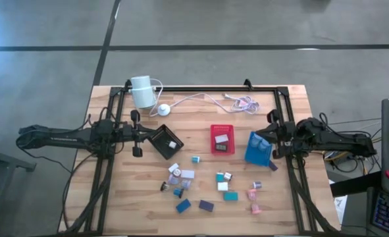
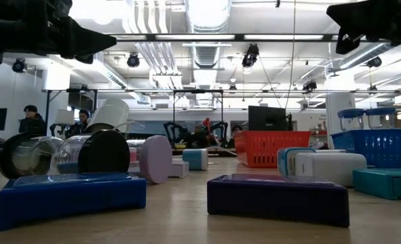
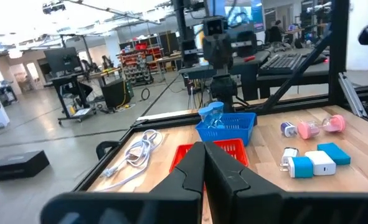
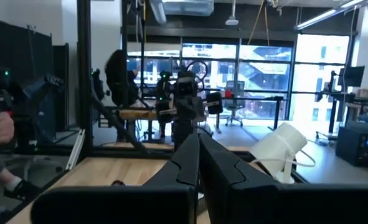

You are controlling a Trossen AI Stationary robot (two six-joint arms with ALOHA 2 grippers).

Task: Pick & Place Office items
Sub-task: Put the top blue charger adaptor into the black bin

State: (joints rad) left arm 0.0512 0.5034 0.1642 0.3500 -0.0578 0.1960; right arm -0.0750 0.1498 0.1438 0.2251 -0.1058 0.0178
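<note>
Between picks, by the look of it: left gripper (image 1: 139, 133) parked at the worktop's (image 1: 115, 204) left side, jaws pressed together on nothing; next move calls for spreading jaws and dropping over one piece

Beside it, black tray (image 1: 166, 141) tilted, one white piece inside. Office items (image 1: 207, 187) mostly scattered loose on the near-middle boards, well apart from both arms. Red tray (image 1: 223, 139) holding a pale block or two. Blue tray (image 1: 258, 149) turned a little, contents not discernible. Right gripper (image 1: 271, 140) just beside it, jaws shut, empty
</note>
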